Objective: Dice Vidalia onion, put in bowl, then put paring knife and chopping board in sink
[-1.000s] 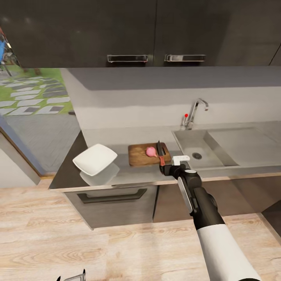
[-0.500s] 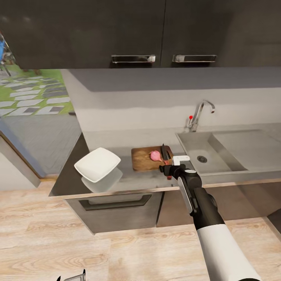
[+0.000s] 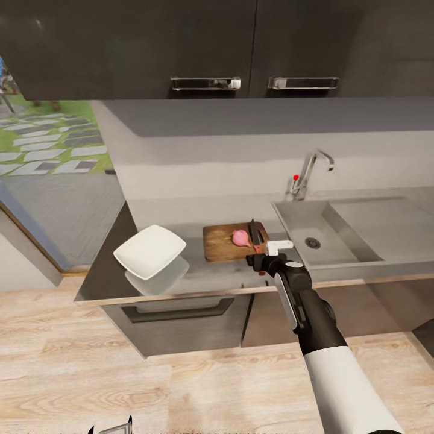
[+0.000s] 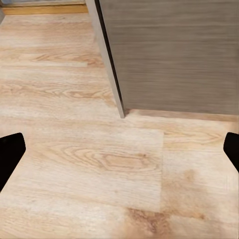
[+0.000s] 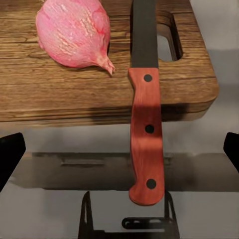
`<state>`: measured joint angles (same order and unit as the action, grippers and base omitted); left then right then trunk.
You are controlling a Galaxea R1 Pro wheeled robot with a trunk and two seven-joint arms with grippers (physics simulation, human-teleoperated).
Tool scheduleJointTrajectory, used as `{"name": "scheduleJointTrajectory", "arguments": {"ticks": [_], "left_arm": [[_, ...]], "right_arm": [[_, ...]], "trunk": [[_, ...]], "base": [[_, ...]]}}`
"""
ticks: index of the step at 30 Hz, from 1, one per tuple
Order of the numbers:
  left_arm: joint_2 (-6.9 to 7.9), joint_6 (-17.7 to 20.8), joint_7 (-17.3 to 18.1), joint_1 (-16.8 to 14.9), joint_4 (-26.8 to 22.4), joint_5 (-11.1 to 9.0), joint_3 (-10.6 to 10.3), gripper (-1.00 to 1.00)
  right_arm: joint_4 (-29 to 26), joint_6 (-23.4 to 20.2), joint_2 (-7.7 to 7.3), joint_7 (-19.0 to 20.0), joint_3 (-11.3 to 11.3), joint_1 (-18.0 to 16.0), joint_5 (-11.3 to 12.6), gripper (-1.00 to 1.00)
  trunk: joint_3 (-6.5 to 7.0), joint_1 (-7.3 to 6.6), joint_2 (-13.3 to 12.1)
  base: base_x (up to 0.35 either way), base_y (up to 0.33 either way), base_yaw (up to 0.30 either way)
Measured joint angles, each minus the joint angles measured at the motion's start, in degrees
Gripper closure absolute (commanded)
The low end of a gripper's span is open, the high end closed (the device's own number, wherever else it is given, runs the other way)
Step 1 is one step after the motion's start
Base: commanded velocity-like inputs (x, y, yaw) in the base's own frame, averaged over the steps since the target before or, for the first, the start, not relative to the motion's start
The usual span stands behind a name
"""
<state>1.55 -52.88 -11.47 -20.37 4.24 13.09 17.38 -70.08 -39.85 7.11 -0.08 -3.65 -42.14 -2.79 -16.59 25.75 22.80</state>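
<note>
The table [image 3: 199, 274] carries the chopping board [image 5: 64, 94], stiff and steady; on it sits the whole pink onion [image 5: 74, 32], round and likely to roll. The paring knife [image 5: 146, 134] lies with its blade on the board and its rigid red handle overhanging, the best hold; the right tool [image 5: 119, 159] stands wide open around it, the left tool [image 4: 119, 149] wide over the floor.

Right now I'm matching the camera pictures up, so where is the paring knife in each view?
Head view: the paring knife lies on the chopping board's sink-side end, beside the onion.
Right wrist view: knife centre, red handle overhanging the board's edge.
Left wrist view: floor and cabinet, no knife.
Shared landmark: the pink onion.
</note>
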Motion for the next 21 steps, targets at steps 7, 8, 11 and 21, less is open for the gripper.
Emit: {"name": "scheduleJointTrajectory", "arguments": {"ticks": [7, 8, 11, 21], "left_arm": [[0.0, 0.0, 0.0, 0.0, 0.0, 0.0, 0.0, -1.0], [0.0, 0.0, 0.0, 0.0, 0.0, 0.0, 0.0, -1.0], [0.0, 0.0, 0.0, 0.0, 0.0, 0.0, 0.0, -1.0], [0.0, 1.7, 0.0, 0.0, 0.0, 0.0, 0.0, -1.0]], "right_arm": [[0.0, 0.0, 0.0, 0.0, 0.0, 0.0, 0.0, -1.0], [0.0, 0.0, 0.0, 0.0, 0.0, 0.0, 0.0, -1.0], [0.0, 0.0, -0.08, 0.0, 0.1, 0.0, 0.0, -1.0], [0.0, 0.0, -3.05, 0.1, 0.1, 0.0, 0.1, -1.0]], "trunk": [[-0.57, 0.0, 0.0], [-0.65, 0.0, 0.0], [-0.89, 0.0, 0.0], [-1.4, 0.0, 0.0]], "base": [[0.0, 0.0, 0.0], [0.0, 0.0, 0.0], [0.0, 0.0, 0.0], [0.0, 0.0, 0.0]]}}
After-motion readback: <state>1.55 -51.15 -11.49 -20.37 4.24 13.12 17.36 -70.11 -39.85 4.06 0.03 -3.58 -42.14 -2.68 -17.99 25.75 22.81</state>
